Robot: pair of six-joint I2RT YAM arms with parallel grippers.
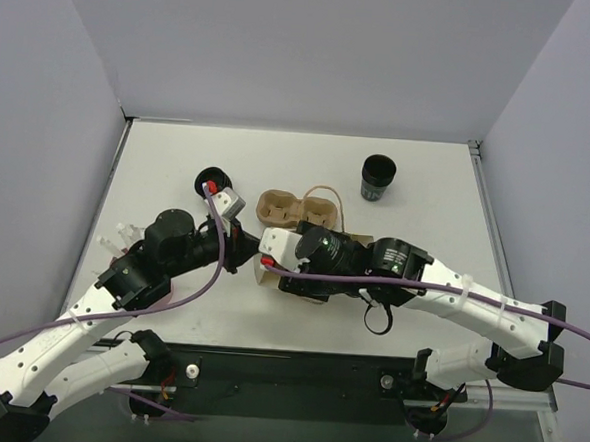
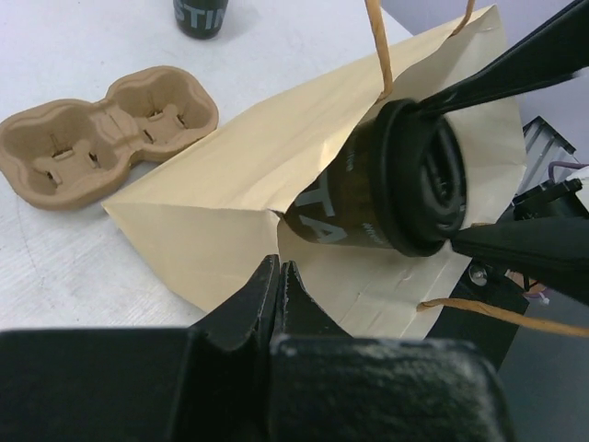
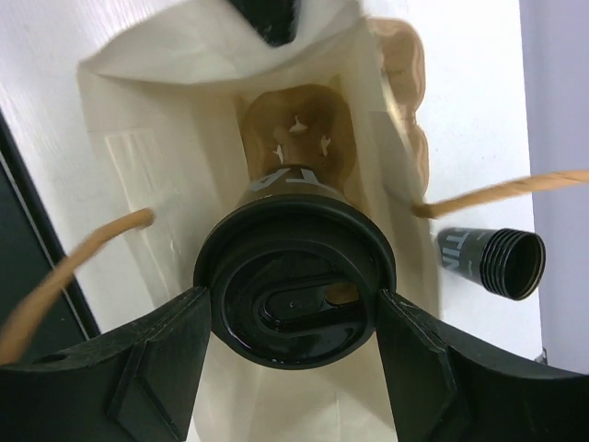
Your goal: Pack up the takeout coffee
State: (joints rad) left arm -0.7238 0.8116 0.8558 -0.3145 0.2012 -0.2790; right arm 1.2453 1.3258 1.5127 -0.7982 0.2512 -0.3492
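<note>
Though the top view hides it under the right wrist, the takeout coffee [image 2: 386, 184] shows in both wrist views. It is gripped at the lid rim by the right end effector [image 3: 294, 308], one finger on each side. The cup is held roughly upright, somewhat tilted. Its base points into the open mouth of the paper bag [image 2: 230, 175], and its lid faces back toward the right wrist. The lower body is inside the bag; only part of its white lettering reads.

The left end effector [image 2: 279, 274] is closed on the bag's near lip. One twine handle is cut off at the frame edge.

A brown form shows past the cup — inside the bag or seen through the paper, cannot tell. The pulp carrier [image 2: 101, 138] lies on the tabletop [image 1: 427, 189] just beside the bag. The stack of cups [image 1: 378, 176] stands well apart.
</note>
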